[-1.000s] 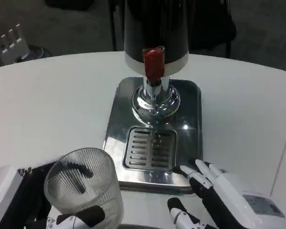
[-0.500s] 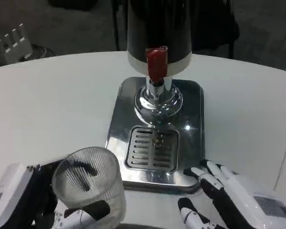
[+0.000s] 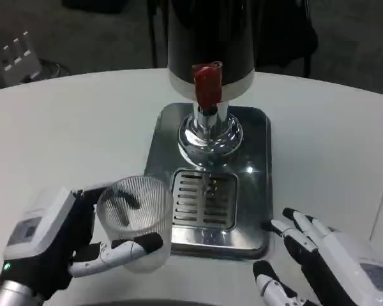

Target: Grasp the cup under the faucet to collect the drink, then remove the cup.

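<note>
A clear ribbed cup (image 3: 137, 220) is held upright by my left hand (image 3: 64, 239), whose fingers wrap its near side, just left of the drip grate (image 3: 204, 199). The cup looks to hold no drink. The black dispenser (image 3: 210, 38) stands at the back of a shiny steel tray (image 3: 255, 134), with its red tap handle (image 3: 207, 84) above the chrome faucet (image 3: 208, 127). My right hand (image 3: 325, 258) lies at the tray's near right corner, fingers spread, holding nothing.
The round white table (image 3: 70, 127) curves away behind the dispenser. A white ridged object (image 3: 14, 56) lies on the floor beyond the far left edge. Dark chair legs stand behind the dispenser.
My left hand has carried the cup up and to the right, from the near left toward the drip grate. The right hand has slid slightly right in the picture.
</note>
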Action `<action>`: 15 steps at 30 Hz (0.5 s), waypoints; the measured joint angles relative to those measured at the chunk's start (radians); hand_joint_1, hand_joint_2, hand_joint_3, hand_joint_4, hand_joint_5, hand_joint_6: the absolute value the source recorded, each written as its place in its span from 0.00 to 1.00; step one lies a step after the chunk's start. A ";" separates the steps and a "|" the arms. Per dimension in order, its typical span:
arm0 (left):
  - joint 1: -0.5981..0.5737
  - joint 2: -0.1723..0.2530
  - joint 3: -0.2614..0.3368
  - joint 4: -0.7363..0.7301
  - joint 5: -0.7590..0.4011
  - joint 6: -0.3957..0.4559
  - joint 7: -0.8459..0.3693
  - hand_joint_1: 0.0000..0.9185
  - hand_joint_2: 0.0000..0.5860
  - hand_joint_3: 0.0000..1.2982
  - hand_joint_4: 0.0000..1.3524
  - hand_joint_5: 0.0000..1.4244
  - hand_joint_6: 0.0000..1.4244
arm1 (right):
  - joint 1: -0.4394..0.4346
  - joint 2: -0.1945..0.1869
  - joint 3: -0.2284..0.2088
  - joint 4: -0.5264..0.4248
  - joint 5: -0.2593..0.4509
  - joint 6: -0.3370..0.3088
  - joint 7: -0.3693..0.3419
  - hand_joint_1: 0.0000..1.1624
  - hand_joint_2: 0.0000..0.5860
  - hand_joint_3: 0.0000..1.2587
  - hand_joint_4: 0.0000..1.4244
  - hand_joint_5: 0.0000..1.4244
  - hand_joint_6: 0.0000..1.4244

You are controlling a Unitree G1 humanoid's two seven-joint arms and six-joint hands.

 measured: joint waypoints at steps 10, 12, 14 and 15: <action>-0.181 0.027 -0.075 0.150 0.046 0.059 0.063 0.47 0.39 0.75 0.81 0.93 1.00 | 0.031 0.001 -0.017 -0.025 0.019 -0.018 -0.001 0.01 0.83 0.12 0.00 0.00 0.00; -0.206 0.029 -0.098 0.180 0.054 0.069 0.072 0.47 0.39 0.75 0.81 0.93 1.00 | 0.040 0.001 -0.026 -0.034 0.030 -0.018 -0.002 0.01 0.83 0.12 0.00 0.00 0.00; -0.227 0.029 -0.123 0.209 0.057 0.082 0.080 0.47 0.39 0.75 0.81 0.93 1.00 | 0.046 0.001 -0.034 -0.035 0.036 -0.019 -0.002 0.01 0.83 0.12 0.00 0.00 0.00; -0.236 0.029 -0.134 0.220 0.058 0.085 0.083 0.47 0.39 0.75 0.81 0.93 1.00 | 0.049 0.001 -0.037 -0.036 0.038 -0.020 -0.003 0.01 0.83 0.12 0.00 0.00 0.00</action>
